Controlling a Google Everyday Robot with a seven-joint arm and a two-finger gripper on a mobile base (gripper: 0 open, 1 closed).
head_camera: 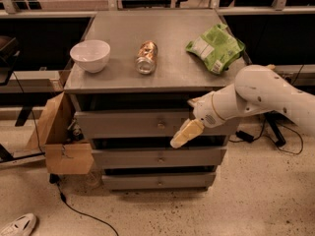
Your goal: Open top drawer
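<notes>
While its cream fingers (186, 133) sit open, empty, the gripper (173, 143) fronts the top drawer (128, 124).

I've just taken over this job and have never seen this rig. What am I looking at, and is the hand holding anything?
There is one camera view, looking down on the front of a grey cabinet; where the camera is mounted isn't on record. The white arm coming in from the right is the robot's only arm. Its yellowish hand is in front of the top drawer, just right of the small brass knob. I see nothing held in it. On the cabinet top lie a white bowl, a can on its side and a green bag. A cardboard box sits beside the cabinet on the left.
</notes>
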